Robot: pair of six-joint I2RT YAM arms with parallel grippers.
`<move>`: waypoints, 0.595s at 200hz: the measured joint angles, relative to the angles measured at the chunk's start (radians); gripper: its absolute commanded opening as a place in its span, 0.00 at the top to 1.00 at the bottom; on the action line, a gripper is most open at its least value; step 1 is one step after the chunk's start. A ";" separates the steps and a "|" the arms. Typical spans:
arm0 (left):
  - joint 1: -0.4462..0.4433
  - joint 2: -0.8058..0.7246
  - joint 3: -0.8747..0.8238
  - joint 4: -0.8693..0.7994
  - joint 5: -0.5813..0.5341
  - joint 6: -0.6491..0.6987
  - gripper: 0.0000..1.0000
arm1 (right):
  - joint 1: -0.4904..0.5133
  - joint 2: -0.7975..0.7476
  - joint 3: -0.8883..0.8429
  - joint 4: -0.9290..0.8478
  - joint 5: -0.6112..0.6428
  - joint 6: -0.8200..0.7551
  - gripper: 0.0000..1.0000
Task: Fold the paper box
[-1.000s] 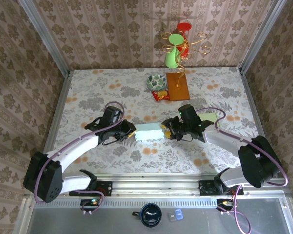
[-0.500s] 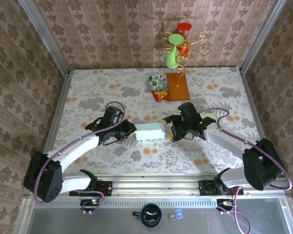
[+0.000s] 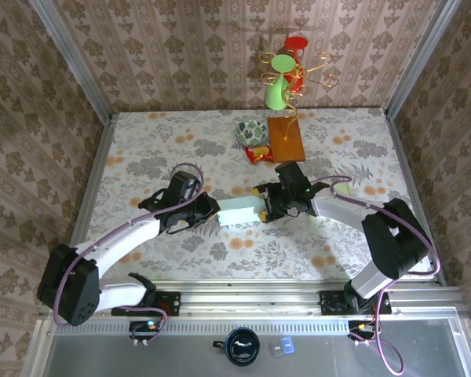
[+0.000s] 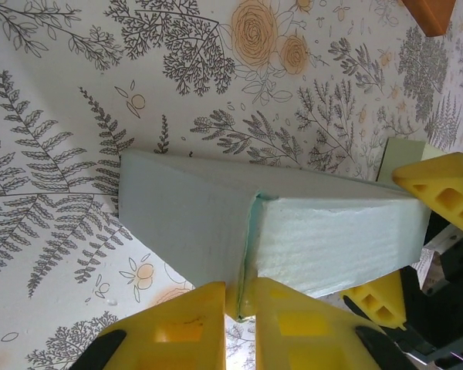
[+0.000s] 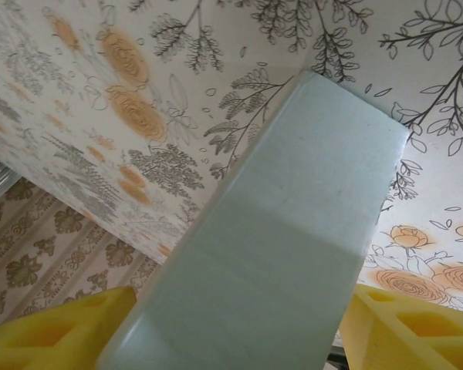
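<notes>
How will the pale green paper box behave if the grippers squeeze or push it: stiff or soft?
Probably light: the paper box looks like thin folded card. Its walls would likely buckle under a hard squeeze; the left gripper pinches only a thin seam edge. Flat-sided, it should slide rather than roll.

A pale green folded paper box [image 3: 239, 211] lies at the centre of the frame on the floral-patterned table [image 3: 141, 157], its left end between the fingers of the left gripper [image 3: 213, 214] and its right end between those of the right gripper [image 3: 264, 209]. Above it, toward the top centre, a round patterned bowl [image 3: 251, 131] sits left of an orange rectangular wooden board [image 3: 286, 139], with a red snack packet [image 3: 258, 154] just below the bowl and a green vase [image 3: 276, 88] above the board. At the bottom centre, below the table's near edge, a dark mug [image 3: 242, 345] stands on the metal ledge [image 3: 102, 353].
</notes>
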 measured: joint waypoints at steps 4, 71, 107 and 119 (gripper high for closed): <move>-0.001 0.000 0.002 -0.002 -0.002 0.002 0.85 | 0.000 0.002 0.000 0.003 -0.003 0.000 0.32; -0.020 0.000 0.040 -0.096 -0.032 0.033 0.67 | 0.000 0.003 -0.016 0.061 -0.022 -0.016 0.48; -0.020 -0.038 0.103 -0.204 -0.064 0.060 0.63 | 0.000 0.000 -0.076 0.209 -0.039 -0.041 0.50; -0.019 -0.064 0.119 -0.213 -0.064 0.060 0.62 | 0.000 -0.002 -0.096 0.246 -0.040 -0.072 0.49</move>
